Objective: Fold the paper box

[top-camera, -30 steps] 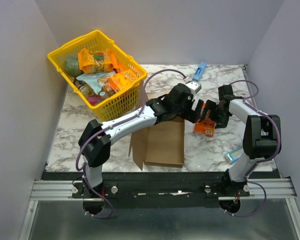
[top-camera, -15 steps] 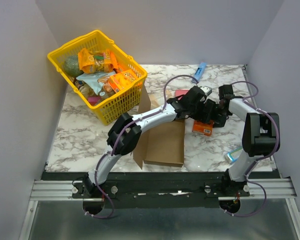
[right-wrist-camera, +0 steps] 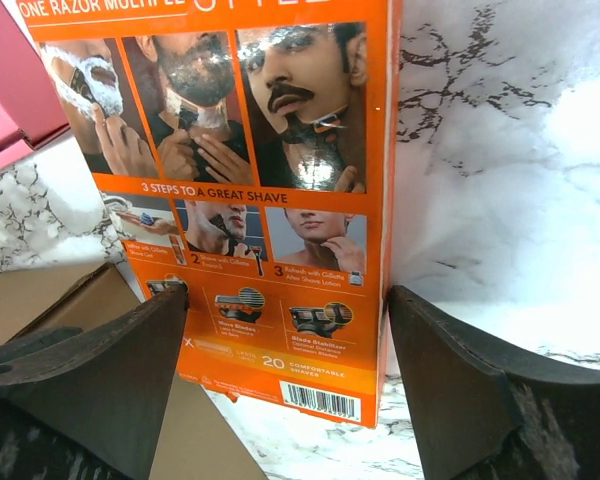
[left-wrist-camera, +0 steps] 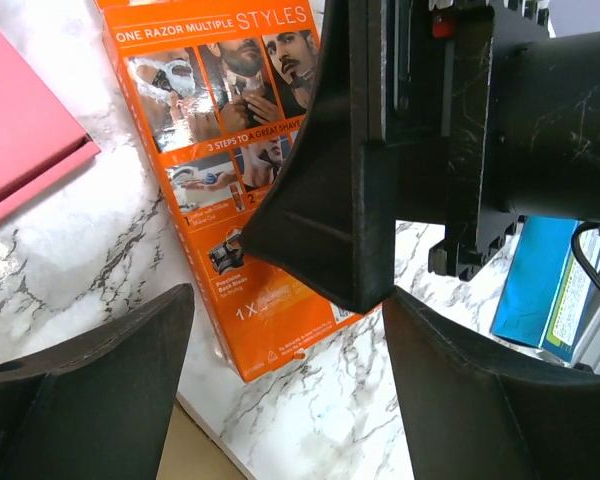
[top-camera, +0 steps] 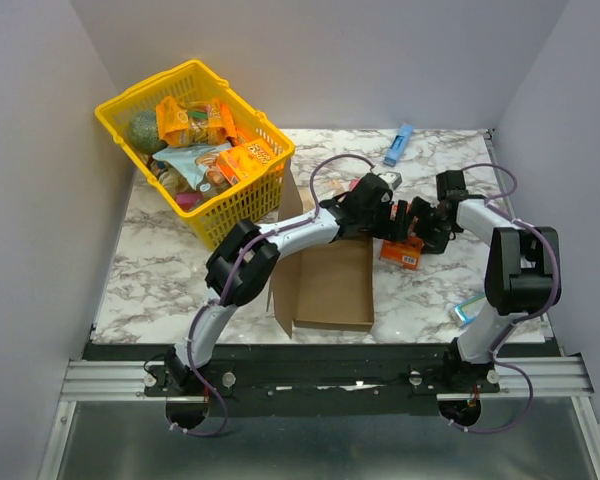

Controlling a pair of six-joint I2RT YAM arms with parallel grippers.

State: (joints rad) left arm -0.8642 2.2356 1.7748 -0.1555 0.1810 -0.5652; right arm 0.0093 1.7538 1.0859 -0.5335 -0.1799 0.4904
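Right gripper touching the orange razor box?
Cannot tell. In the right wrist view the right gripper straddles the orange razor box, fingertips overlapping its side edges, but neither gap nor contact shows plainly; the top view is too crowded.

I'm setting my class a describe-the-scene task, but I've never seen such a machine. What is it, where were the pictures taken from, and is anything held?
Two robot arms stand at a marble table's near edge. One picture looks down from above; the others come from a camera on each wrist. The left hand and right hand, both open, hang over an orange razor box, holding nothing. A brown paper box lies beside it; a yellow basket stands far left.
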